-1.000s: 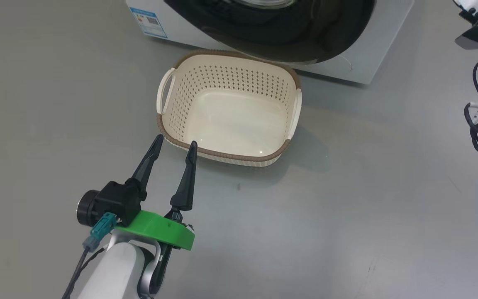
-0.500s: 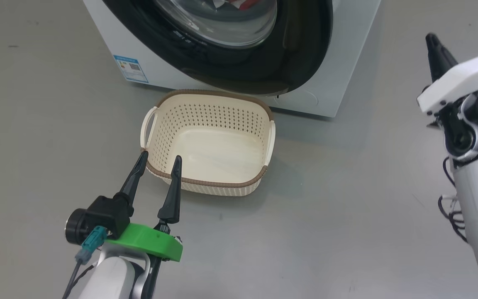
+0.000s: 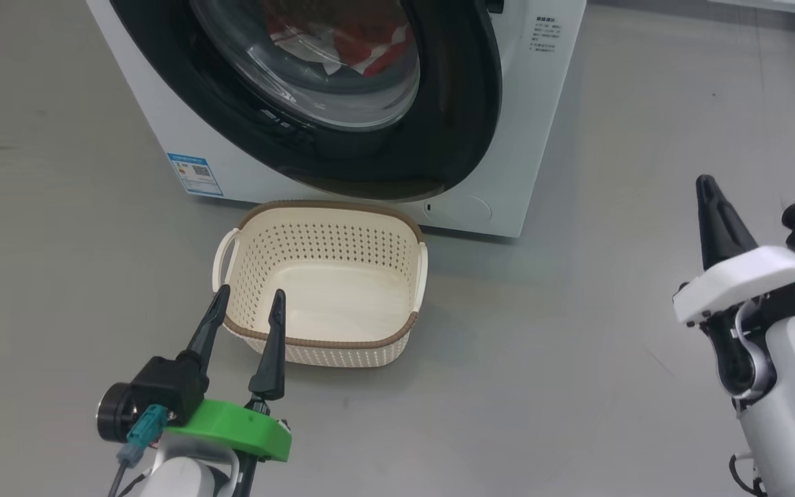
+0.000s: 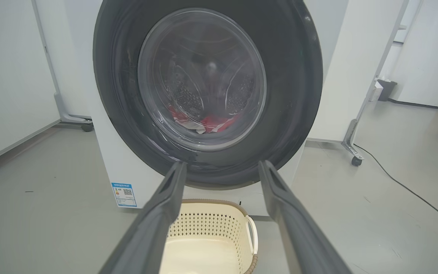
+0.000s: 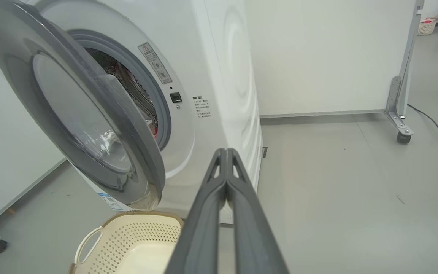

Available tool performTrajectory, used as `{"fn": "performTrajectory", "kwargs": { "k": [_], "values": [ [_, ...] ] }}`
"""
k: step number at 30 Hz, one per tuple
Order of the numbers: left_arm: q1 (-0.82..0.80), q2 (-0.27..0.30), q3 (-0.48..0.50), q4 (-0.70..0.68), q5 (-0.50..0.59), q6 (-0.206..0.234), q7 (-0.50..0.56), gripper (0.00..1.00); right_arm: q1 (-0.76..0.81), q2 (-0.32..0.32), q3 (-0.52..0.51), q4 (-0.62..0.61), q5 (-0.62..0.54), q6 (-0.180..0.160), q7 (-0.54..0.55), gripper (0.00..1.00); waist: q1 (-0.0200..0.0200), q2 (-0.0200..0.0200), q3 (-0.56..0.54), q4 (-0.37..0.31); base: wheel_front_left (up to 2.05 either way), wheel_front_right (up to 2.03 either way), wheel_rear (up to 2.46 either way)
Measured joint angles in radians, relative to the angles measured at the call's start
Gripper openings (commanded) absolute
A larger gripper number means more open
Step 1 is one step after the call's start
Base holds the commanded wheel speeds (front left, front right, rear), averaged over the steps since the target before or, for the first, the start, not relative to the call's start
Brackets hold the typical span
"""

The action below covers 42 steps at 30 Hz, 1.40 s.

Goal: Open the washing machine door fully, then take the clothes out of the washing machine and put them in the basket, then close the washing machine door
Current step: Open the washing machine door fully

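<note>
My left gripper (image 3: 250, 291) is spread as wide as it goes and holds nothing. It hovers by the near side of the basket (image 3: 315, 343), ready for cloth once there is a way in. My right gripper (image 3: 705, 185) is pressed tight together, also empty, raised off to the right of the washer (image 3: 535, 124). I judge closed fingers make a slim hook for the door (image 3: 453, 103).

The basket sits on the floor (image 3: 577, 345) just below the door, so anything pulled out has a short drop. The clothes (image 3: 370, 41) lie inside the washer, red and white behind the glass (image 4: 203, 76).

From my left wrist the door looks flat against the front, as if shut. My right wrist, looking side-on, tells otherwise: the door stands ajar, its free edge swung clear, with the gasket (image 5: 165, 118) and a sliver of red in the gap. Opening it fully comes first.
</note>
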Motion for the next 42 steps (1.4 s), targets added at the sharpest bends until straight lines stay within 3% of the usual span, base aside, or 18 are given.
{"fn": "performTrajectory", "kwargs": {
  "k": [3, 4, 5, 20, 42],
  "values": [
    [0.01, 0.0, 0.01, -0.01, 0.003, 0.009, 0.0, 1.0, 0.043, -0.002, 0.011, -0.027, -0.034, -0.026, -0.031, 0.0, 0.0, 0.0, -0.007, -0.011, 0.0, 0.0, 0.0],
    [0.01, 0.001, 0.012, -0.012, 0.003, 0.009, 0.0, 1.0, 0.056, 0.002, 0.009, -0.034, -0.039, -0.04, -0.044, 0.4, 0.0, 0.0, -0.008, -0.015, 0.0, 0.0, 0.0],
    [0.01, 0.001, 0.014, -0.014, 0.003, 0.009, 0.0, 1.0, 0.07, 0.004, 0.006, -0.041, -0.043, -0.05, -0.058, 1.0, 0.0, 0.0, -0.009, -0.019, 0.0, 0.0, 0.0],
    [0.017, 0.002, 0.044, -0.036, 0.01, 0.012, 0.0, 1.0, 0.228, 0.04, 0.016, -0.132, -0.087, -0.118, -0.12, 1.0, 0.0, 0.0, -0.009, -0.048, 0.0, 0.0, 0.0],
    [0.029, 0.002, 0.056, -0.046, 0.012, 0.01, 0.0, 1.0, 0.294, 0.053, 0.019, -0.242, -0.104, -0.154, -0.135, 1.0, 0.0, 0.0, 0.006, -0.058, 0.0, 0.0, 0.0]
  ]
}}
